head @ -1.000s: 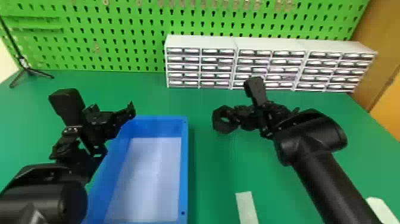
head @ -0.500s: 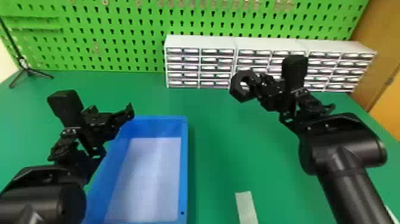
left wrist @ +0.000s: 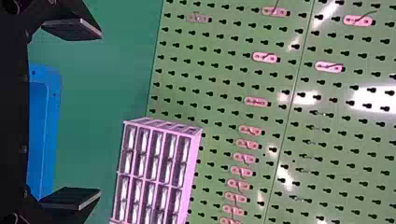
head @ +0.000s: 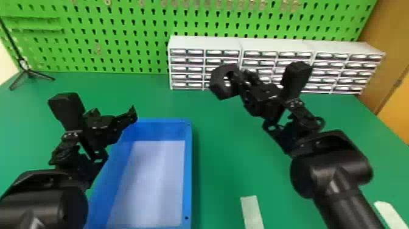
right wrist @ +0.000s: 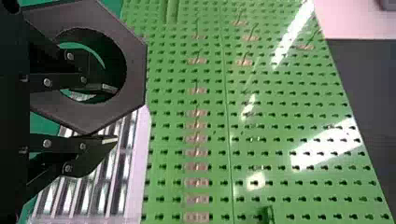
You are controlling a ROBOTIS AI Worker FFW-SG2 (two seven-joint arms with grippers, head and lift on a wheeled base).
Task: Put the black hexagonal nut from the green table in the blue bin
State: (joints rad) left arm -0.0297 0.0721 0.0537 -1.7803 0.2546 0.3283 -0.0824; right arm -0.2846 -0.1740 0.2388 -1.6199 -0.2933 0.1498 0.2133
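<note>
Raised over the green table (head: 231, 146), the black hexagonal nut (head: 219, 88) hangs from my right gripper (head: 239, 79), in front of the white drawers. In the right wrist view one finger passes through the hole of the nut (right wrist: 136, 70) and the other lies outside its edge, so my right gripper (right wrist: 114, 114) grips the ring's wall. The blue bin (head: 188, 170) stands to the left of the nut, with a bare pale floor. My left gripper (head: 112, 115) is above the bin's far left side. In its wrist view, that left gripper (left wrist: 99, 114) has widely parted fingers and holds nothing.
White drawer units (head: 201, 42) line the table's back, before a green pegboard (head: 121, 24). A small black tripod (head: 27, 73) stands at the far left. Two pale strips (head: 252, 211) lie near the front, one right of the bin and one at the far right.
My right gripper has lifted the nut up from low over the table, swinging first rightward and then back left. The left arm has barely shifted.
</note>
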